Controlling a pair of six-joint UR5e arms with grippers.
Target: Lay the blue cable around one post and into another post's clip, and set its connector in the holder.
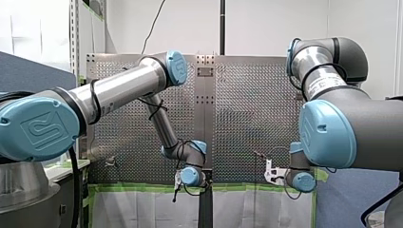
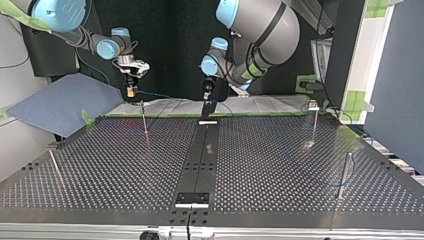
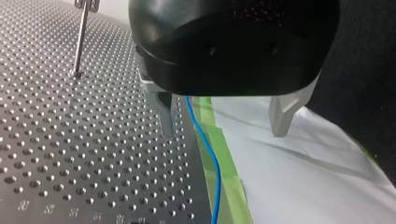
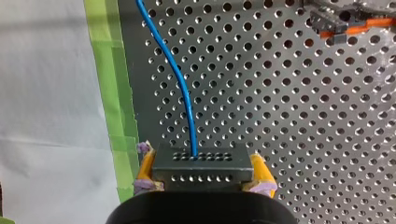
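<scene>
Blue thin cable [image 4: 180,79] leaves black multi-hole connector block [image 4: 201,165], clamped tight in right end effector [image 4: 201,161], near edge of perforated metal desk [image 4: 303,116]. Left end effector [image 3: 224,131] gapes wide, cable between, ungripped. Best: close left loosely so cable slides toward slim metal post [image 3: 81,42].

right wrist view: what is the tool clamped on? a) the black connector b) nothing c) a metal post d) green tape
a: the right tool has its yellow pads pressed on both ends of the black connector, the blue cable running out of it.
</scene>
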